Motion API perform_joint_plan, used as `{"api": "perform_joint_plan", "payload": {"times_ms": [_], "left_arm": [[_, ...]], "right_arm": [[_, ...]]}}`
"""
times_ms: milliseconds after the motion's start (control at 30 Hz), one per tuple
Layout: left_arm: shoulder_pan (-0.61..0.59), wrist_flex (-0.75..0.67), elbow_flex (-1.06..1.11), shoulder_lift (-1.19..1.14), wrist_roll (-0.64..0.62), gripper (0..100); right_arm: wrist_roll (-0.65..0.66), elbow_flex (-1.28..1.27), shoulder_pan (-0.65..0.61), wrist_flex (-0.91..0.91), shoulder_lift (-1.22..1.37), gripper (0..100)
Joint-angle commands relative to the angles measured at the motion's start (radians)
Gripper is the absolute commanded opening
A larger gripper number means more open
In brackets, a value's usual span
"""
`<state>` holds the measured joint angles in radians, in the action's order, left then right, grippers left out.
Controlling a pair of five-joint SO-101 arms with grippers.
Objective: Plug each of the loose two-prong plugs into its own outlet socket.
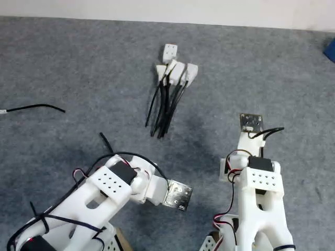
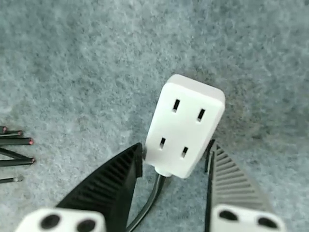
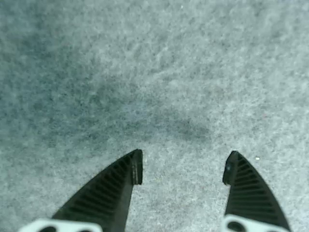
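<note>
Left gripper (image 2: 175, 146), part-open around the white plastic four-slot outlet block (image 2: 184, 128), should hold it steady, slots exposed, while the open right gripper (image 3: 184, 155) fetches one of the white two-prong plugs with black leads (image 1: 177, 70), bundled well apart.

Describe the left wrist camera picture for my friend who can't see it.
A white outlet block with two pairs of slots sits between the two black ribbed fingers of the left gripper, a black cord trailing from its base. Grey carpet lies behind, thin wire ends at one edge.

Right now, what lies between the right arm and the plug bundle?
Bare grey carpet separates right arm and plug bundle, seen in the high view.
</note>
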<state>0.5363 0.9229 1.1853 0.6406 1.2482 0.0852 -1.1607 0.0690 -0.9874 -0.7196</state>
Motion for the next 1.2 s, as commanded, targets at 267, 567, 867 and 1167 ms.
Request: {"api": "perform_joint_plan", "payload": {"times_ms": [267,567,867,1167], "left_arm": [[-0.116,-0.002,-0.097,0.004,-0.132,13],[-0.243,0.292,-0.312,0.004,-0.334,13],[-0.277,0.511,-0.518,0.001,-0.486,13],[-0.280,0.654,-0.855,-0.240,-0.743,13]], "right_arm": [[0.014,0.005,-0.012,0.007,0.001,27.2],[0.014,0.005,-0.012,0.007,0.001,27.2],[0.014,0.007,-0.012,0.007,0.001,27.2],[0.014,0.008,-0.012,0.007,0.001,27.2]]}}
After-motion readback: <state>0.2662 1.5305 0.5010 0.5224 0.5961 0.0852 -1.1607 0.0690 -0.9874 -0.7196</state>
